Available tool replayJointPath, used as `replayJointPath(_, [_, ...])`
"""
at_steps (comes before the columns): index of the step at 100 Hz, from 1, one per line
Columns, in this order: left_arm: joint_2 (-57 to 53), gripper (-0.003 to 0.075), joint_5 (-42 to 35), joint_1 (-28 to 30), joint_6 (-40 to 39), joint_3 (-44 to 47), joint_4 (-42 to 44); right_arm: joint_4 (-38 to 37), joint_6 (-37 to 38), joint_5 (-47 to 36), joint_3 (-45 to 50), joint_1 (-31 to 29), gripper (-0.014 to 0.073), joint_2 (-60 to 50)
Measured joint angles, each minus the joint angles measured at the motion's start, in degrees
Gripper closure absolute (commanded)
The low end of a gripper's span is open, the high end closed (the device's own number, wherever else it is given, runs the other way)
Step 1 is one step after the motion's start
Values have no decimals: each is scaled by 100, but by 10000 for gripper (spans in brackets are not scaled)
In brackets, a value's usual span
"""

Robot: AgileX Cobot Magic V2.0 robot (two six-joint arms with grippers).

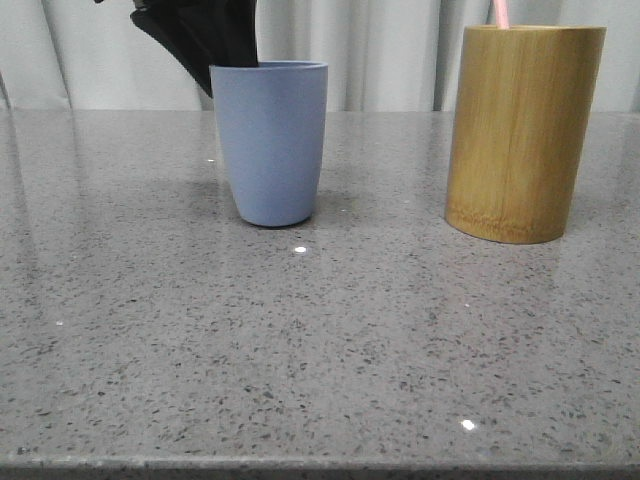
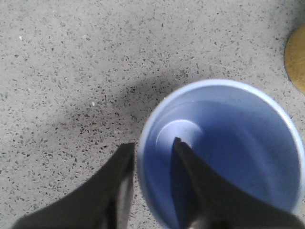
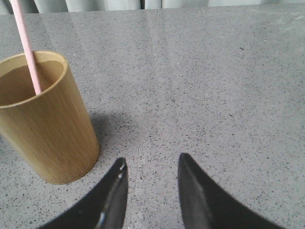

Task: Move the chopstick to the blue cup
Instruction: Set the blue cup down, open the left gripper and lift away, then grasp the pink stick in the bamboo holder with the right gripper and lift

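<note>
The blue cup [image 1: 270, 145] stands upright left of centre on the table; the left wrist view looks down into it [image 2: 228, 138] and it is empty. My left gripper [image 2: 152, 148] is open and straddles the cup's rim, one finger outside and one inside; in the front view it shows as a black shape [image 1: 215, 65] behind the cup's top. The pale pink chopstick [image 1: 500, 12] sticks up out of the tan bamboo holder [image 1: 525, 130]; only its upper part [image 3: 27, 52] shows. My right gripper [image 3: 150, 164] is open and empty above the table, beside the holder [image 3: 45, 129].
The grey speckled table [image 1: 320, 340] runs to its front edge at the bottom of the front view. A pale curtain [image 1: 390, 50] hangs behind. An edge of the holder [image 2: 298, 57] shows in the left wrist view.
</note>
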Motion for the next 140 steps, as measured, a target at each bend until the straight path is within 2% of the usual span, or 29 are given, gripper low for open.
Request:
replayJointPath(50, [-509,402,1,0,0,0,-64,0,0,-46,0,0,312,0])
replayJointPath(71, [-1196,429,-111,0,-470,104,553,0,0,-46,0,0,312,0])
replayJointPath(97, [-2417,429,-449,183,-760,1165,943,0,0,142,-80,0,312,12])
replayJointPath(121, [-3639,429,-790,806,-969,2375,967,35,0,536,-723,63,312,478])
replayJointPath(140, [-4578,429,-1206,1035,-1016,3233,974,107,0,704,-1231,273,312,1052])
